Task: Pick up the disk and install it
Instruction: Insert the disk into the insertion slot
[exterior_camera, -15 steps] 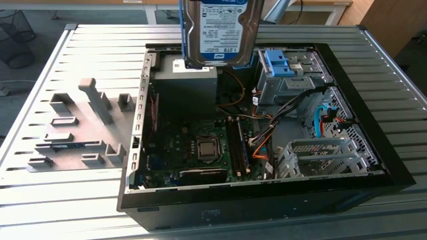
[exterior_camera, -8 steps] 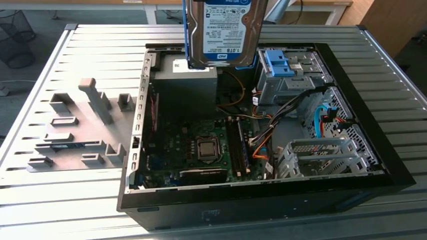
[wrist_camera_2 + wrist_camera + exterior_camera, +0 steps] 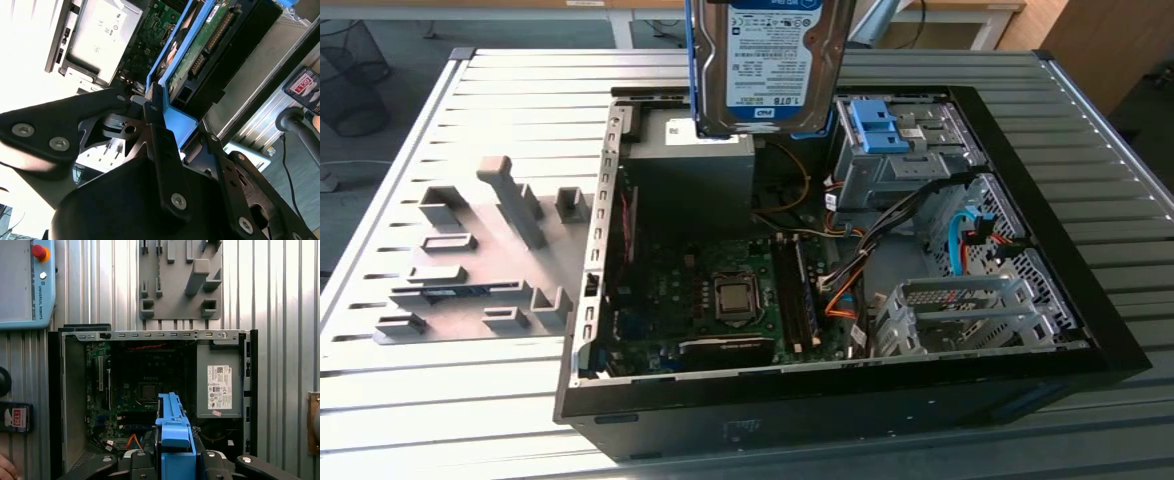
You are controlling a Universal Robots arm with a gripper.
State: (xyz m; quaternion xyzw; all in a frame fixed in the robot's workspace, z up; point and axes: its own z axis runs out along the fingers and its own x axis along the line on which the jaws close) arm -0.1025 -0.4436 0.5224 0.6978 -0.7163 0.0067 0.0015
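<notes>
The disk (image 3: 767, 60), silver with a white-and-blue label and a blue carrier frame, hangs upright above the middle of the open computer case (image 3: 1107, 350), over the motherboard. In the second wrist view my gripper (image 3: 175, 120) is shut on the disk (image 3: 200, 45), its black fingers (image 3: 152, 107) clamped on the blue frame's end. In the first wrist view the gripper (image 3: 175, 457) holds the frame's blue edge (image 3: 172, 425) above the motherboard (image 3: 145, 375). The disk's upper end is cut off in the exterior view.
Inside the case are a blue-latched drive bay (image 3: 874, 125), an empty metal drive cage (image 3: 961, 310) and loose cables (image 3: 847, 265). A grey fixture plate (image 3: 480, 250) lies at the exterior view's left. A teach pendant (image 3: 25, 285) and a person's hand (image 3: 6, 467) sit beside the case.
</notes>
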